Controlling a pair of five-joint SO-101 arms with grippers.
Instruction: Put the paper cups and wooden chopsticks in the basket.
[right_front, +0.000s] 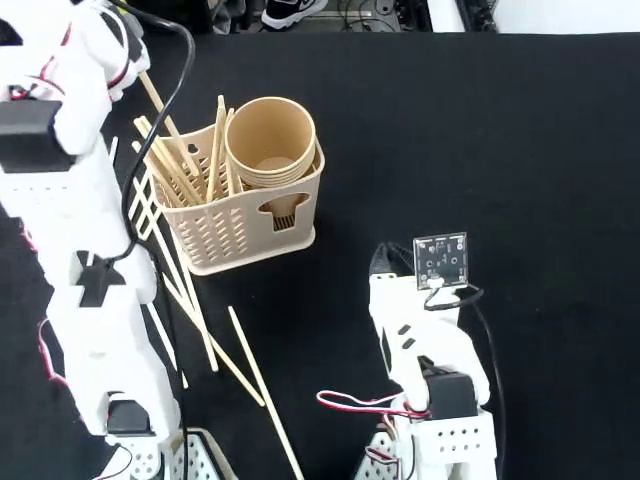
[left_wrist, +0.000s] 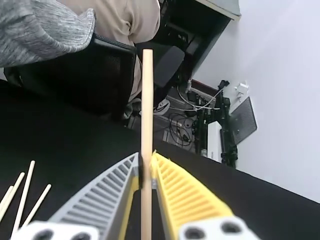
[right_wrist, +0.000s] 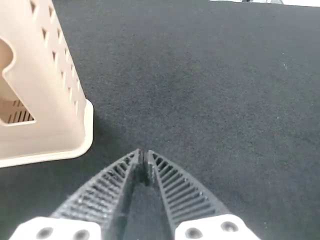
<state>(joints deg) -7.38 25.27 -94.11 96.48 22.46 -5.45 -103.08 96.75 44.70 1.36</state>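
A wooden chopstick (left_wrist: 146, 100) is pinched by the closed left gripper (left_wrist: 145, 159), its long axis nearly level and pointing out past the table edge; stacked paper cups (right_front: 271, 140) are seated in the basket. The right gripper (right_wrist: 143, 155) is shut and empty near the basket wall.

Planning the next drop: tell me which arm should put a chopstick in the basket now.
Left. The left gripper is shut on a chopstick near the basket; the right gripper is shut and empty.
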